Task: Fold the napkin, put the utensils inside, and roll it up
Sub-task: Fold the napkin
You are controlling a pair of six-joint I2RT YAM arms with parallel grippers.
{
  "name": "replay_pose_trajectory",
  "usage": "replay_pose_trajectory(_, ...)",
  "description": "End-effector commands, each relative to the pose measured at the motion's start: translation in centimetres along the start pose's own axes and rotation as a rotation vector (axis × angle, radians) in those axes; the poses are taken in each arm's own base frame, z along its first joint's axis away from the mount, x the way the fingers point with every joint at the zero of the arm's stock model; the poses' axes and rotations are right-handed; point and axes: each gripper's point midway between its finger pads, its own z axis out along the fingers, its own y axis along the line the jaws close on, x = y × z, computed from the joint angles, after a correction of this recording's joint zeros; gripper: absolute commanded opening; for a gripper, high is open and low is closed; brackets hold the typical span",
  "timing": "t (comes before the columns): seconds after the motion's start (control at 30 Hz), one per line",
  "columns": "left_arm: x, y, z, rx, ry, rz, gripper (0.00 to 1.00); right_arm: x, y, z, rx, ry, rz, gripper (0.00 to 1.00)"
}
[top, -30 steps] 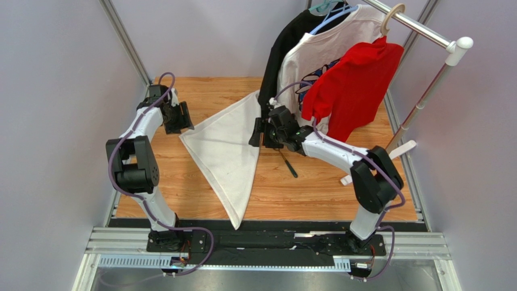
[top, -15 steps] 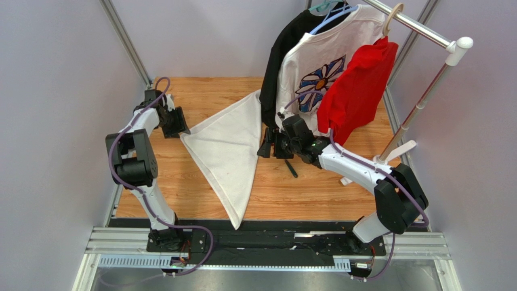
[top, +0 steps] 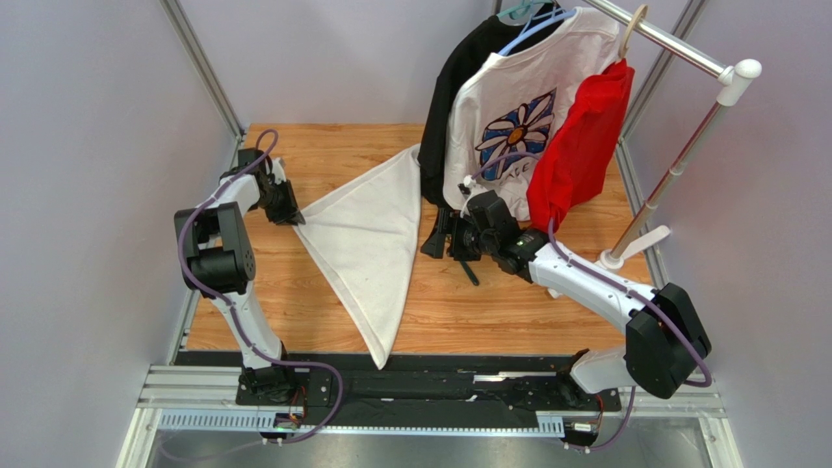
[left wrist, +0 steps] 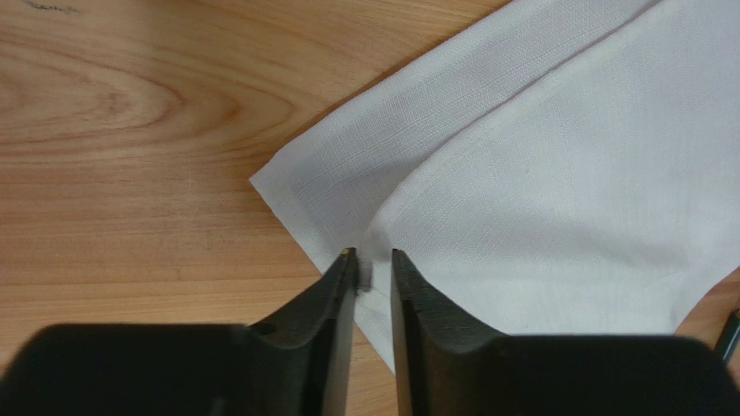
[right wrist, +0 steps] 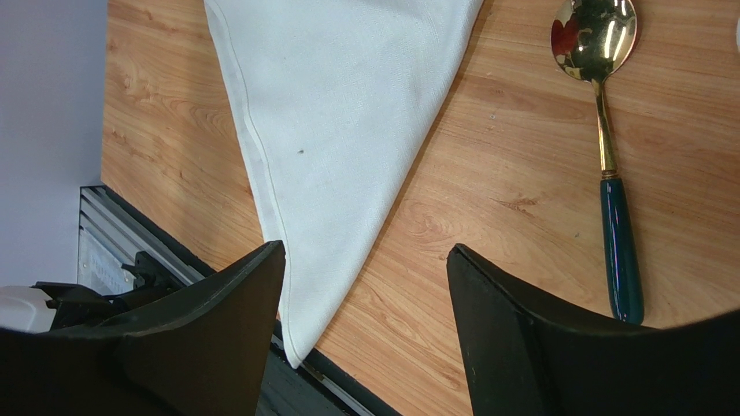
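Observation:
The white napkin [top: 366,244] lies folded into a triangle on the wooden table, one point at the near edge. My left gripper [top: 291,213] is at its left corner. In the left wrist view that gripper [left wrist: 372,256] has its jaws narrowed to a slim gap around the corner of the napkin's [left wrist: 564,173] upper layer. My right gripper [top: 444,237] hovers open just right of the napkin. The right wrist view shows this gripper [right wrist: 365,250] holding nothing above bare wood, with the napkin [right wrist: 347,113] to one side. The gold-bowled spoon [right wrist: 604,147] with its dark green handle [top: 467,268] lies beside it.
A clothes rack [top: 674,166] stands at the back right. It carries a black garment [top: 454,88], a white flower-print T-shirt [top: 508,127] and a red shirt [top: 581,146] hanging just behind my right arm. The rack's foot [top: 630,252] rests on the table's right side.
My left gripper has come down onto the napkin's left corner and its jaws have narrowed. My right arm has swung right and toward the near edge, and the red shirt has shifted behind it.

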Motion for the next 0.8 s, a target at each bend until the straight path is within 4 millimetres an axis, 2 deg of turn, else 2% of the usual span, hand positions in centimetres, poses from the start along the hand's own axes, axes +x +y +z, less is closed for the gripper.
replay_pose_trajectory(0.0,-0.9,-0.9,-0.1,0.026,-0.011,0.024,0.12,-0.9,0.2,-1.4,0.000,-0.049,0.005,0.72)
replay_pose_trajectory(0.03,-1.0,-1.1,-0.1,0.033,-0.012,0.028,0.02,-0.9,0.2,-1.5,0.004,-0.052,0.003,0.72)
replay_pose_trajectory(0.07,-1.1,-1.3,-0.2,0.041,-0.016,0.030,0.00,-0.8,0.0,-1.5,0.010,-0.050,0.003,0.72)
replay_pose_trajectory(0.53,-3.6,-2.6,-3.9,0.039,-0.158,0.116,0.00,-0.2,-0.8,-2.8,0.039,-0.059,0.020,0.72)
replay_pose_trajectory(0.77,-4.4,-1.7,-4.3,-0.014,-0.182,0.137,0.00,-0.1,-0.9,-2.8,0.040,-0.058,0.025,0.72)
